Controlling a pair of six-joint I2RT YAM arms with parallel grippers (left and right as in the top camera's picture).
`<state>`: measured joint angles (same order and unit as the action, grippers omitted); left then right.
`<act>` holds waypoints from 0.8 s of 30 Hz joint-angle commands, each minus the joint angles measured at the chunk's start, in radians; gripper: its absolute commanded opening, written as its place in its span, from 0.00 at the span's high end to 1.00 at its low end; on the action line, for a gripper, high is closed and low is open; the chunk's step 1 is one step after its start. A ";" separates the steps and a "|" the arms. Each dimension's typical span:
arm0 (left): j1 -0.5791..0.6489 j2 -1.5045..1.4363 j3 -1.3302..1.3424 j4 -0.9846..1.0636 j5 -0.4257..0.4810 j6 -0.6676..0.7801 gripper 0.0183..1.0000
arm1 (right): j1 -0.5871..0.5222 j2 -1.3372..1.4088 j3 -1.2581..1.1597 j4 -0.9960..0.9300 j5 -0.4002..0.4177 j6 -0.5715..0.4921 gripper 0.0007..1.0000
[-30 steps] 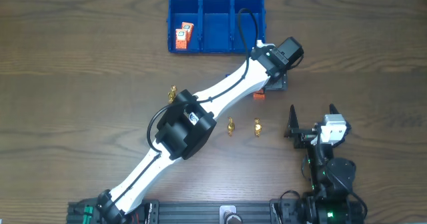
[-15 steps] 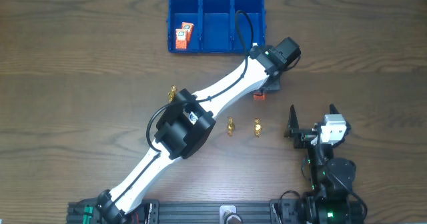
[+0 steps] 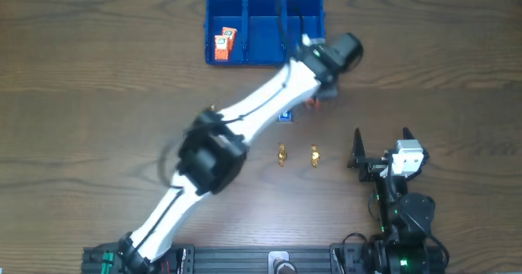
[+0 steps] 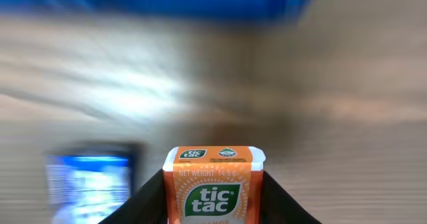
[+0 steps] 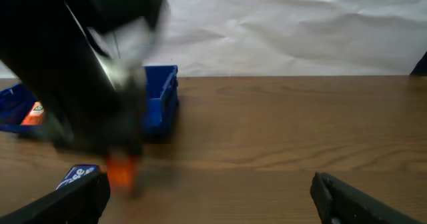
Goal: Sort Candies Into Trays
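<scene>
Orange candy box (image 4: 213, 199) is clamped in the left gripper (image 4: 214, 177) near the blue tray (image 3: 263, 31), while the right gripper (image 3: 382, 135) is spread wide.

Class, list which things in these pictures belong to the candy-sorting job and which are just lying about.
Belong:
blue plastic three-compartment tray
orange plastic candy box held in the left end effector
orange boxes already in the tray
small blue packet
two gold-wrapped candies side by side

Idle or background:
brown wooden table
white wrinkled backdrop
open right end effector, holding nothing
</scene>
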<state>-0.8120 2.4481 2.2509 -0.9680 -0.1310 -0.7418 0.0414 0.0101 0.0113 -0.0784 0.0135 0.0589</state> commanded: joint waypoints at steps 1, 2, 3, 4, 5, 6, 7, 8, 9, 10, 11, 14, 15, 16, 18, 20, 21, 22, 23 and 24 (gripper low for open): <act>0.201 -0.274 0.015 0.014 -0.117 0.175 0.66 | -0.003 -0.007 -0.003 -0.004 -0.008 -0.011 0.00; 0.245 -0.288 0.015 0.015 -0.103 0.208 0.66 | -0.003 -0.007 -0.003 -0.004 -0.008 -0.012 0.00; 0.312 -0.293 0.015 0.019 -0.073 0.256 0.67 | -0.003 -0.007 -0.003 -0.004 -0.009 -0.012 0.00; 0.340 -0.289 0.015 0.019 -0.054 0.278 0.66 | -0.003 -0.007 -0.003 -0.004 -0.008 -0.012 0.00; 0.370 -0.277 0.015 0.019 -0.036 0.300 0.66 | -0.003 -0.007 -0.003 -0.004 -0.009 -0.011 0.00; 0.402 -0.260 0.015 0.019 -0.013 0.326 0.66 | -0.003 -0.007 -0.003 -0.004 -0.008 -0.011 0.00; 0.420 -0.246 0.015 0.020 0.006 0.343 0.67 | -0.003 -0.007 -0.003 -0.004 -0.009 -0.012 0.00; 0.438 -0.227 0.015 0.023 0.031 0.369 0.67 | -0.003 -0.007 -0.003 -0.004 -0.009 -0.012 0.00; 0.447 -0.212 0.015 0.026 0.043 0.383 0.66 | -0.003 -0.007 -0.003 -0.004 -0.008 -0.011 0.00; 0.455 -0.186 0.015 0.032 0.056 0.410 0.66 | -0.003 -0.007 -0.003 -0.004 -0.008 -0.011 0.00; 0.458 -0.167 0.015 0.036 0.058 0.427 0.66 | -0.003 -0.007 -0.003 -0.004 -0.009 -0.012 0.00; 0.460 -0.119 0.015 0.044 0.061 0.460 0.65 | -0.003 -0.007 -0.003 -0.004 -0.008 -0.012 0.00; 0.461 -0.111 0.015 0.045 0.061 0.466 0.65 | -0.003 -0.007 -0.003 -0.004 -0.009 -0.011 0.00; 0.463 -0.100 0.015 0.048 0.061 0.466 0.65 | -0.003 -0.007 -0.003 -0.004 -0.008 -0.012 0.00; 0.469 -0.090 0.014 0.053 0.061 0.467 0.64 | -0.003 -0.007 -0.003 -0.004 -0.008 -0.011 0.00; 0.473 -0.086 0.014 0.058 0.062 0.466 0.63 | -0.003 -0.007 -0.003 -0.004 -0.008 -0.012 0.00; 0.479 -0.084 0.014 0.058 0.062 0.466 0.62 | -0.003 -0.007 -0.003 -0.004 -0.008 -0.012 0.00; 0.481 -0.084 0.015 0.058 0.062 0.466 0.61 | -0.003 -0.007 -0.003 -0.004 -0.009 -0.011 0.00; 0.485 -0.084 0.014 0.058 0.062 0.466 0.56 | -0.003 -0.007 -0.003 -0.004 -0.008 -0.012 0.00; 0.486 -0.084 0.015 0.060 0.062 0.467 0.49 | -0.003 -0.007 -0.003 -0.004 -0.008 -0.012 0.00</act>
<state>-0.3439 2.3592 2.2650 -0.9115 -0.0765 -0.2901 0.0414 0.0101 0.0113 -0.0784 0.0135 0.0589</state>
